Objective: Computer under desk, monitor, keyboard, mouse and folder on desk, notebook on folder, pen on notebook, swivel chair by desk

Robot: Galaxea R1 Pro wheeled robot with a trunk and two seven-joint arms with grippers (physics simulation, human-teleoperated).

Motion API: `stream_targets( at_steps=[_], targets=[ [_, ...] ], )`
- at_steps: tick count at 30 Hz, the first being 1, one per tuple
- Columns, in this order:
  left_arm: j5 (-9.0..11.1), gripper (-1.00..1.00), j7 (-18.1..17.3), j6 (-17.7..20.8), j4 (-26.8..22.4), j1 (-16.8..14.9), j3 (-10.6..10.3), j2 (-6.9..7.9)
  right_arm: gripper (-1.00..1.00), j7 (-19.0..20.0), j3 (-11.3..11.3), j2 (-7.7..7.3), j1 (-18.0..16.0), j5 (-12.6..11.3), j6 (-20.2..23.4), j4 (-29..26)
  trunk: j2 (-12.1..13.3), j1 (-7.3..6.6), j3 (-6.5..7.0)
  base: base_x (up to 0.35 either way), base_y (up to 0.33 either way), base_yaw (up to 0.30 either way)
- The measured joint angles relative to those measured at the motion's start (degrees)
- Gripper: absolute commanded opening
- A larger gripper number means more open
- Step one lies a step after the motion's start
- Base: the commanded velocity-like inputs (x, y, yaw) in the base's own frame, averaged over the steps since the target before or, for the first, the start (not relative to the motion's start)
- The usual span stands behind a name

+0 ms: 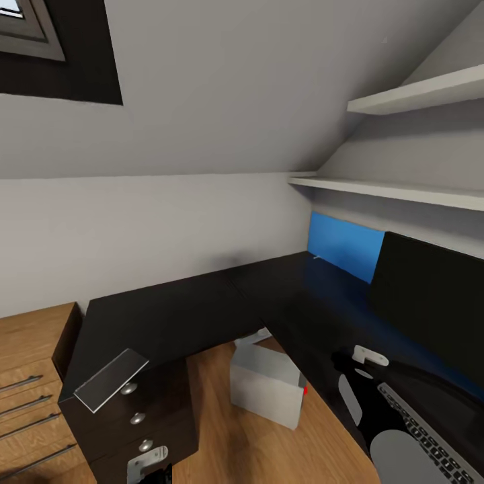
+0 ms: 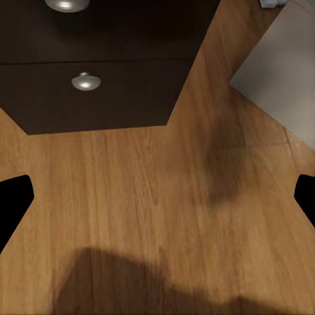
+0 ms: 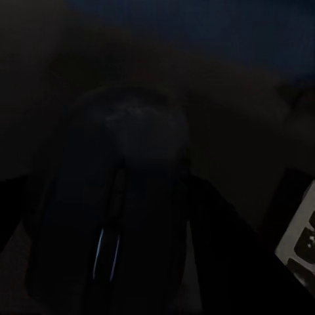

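Black gloss bench (image 1: 181, 316) ahead, monitor (image 1: 430, 302) cut off at the edge, grey computer (image 1: 265, 386) on the floor beneath. No writing readable. My right fingers (image 3: 118, 289) straddle the mouse (image 3: 125, 210), murky dark, grip unclear; keyboard (image 3: 298, 239) just beside. My left fingers (image 2: 157, 197) spread wide over wood floor (image 2: 151, 203).
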Motion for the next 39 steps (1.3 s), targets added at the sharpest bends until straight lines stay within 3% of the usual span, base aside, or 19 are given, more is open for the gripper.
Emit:
stream_targets(
  at_steps=[20, 25, 37, 38, 39],
  targets=[
    [0.0, 1.0, -0.1, 0.0, -0.1, 0.0, 0.0, 0.0, -1.0, -0.2, 0.0, -0.01, 0.0, 0.0, 0.0, 0.0, -8.0, 4.39, -3.59, 0.0, 0.0, 0.0],
    [0.0, 1.0, -0.1, 0.0, -0.1, 0.0, 0.0, 0.0, -1.0, -2.0, 0.0, 0.0, 0.0, -0.1, 0.0, -0.1, -10.0, 5.49, -4.49, 0.0, 0.0, 0.0],
    [0.0, 1.0, -0.1, 0.0, -0.1, 0.0, 0.0, 0.0, -1.0, -2.5, 0.1, 0.07, 0.0, 0.0, 0.0, -0.3, -10.0, 5.5, -4.5, 0.0, 0.0, 0.0],
    [0.0, 1.0, -0.1, 0.0, -0.1, 0.0, 0.0, 0.0, 1.0, -2.5, 0.1, 0.07, 0.0, 0.0, 0.0, -0.3, -10.0, 5.5, -4.5, 0.0, 0.0, 0.0],
    [0.0, 1.0, -0.1, 0.0, -0.1, 0.0, 0.0, 0.0, 1.0, -2.5, 0.1, 0.07, 0.0, -0.2, -0.1, -0.3, -10.0, 5.5, -4.5, 0.0, 0.0, 0.0]
  ],
)
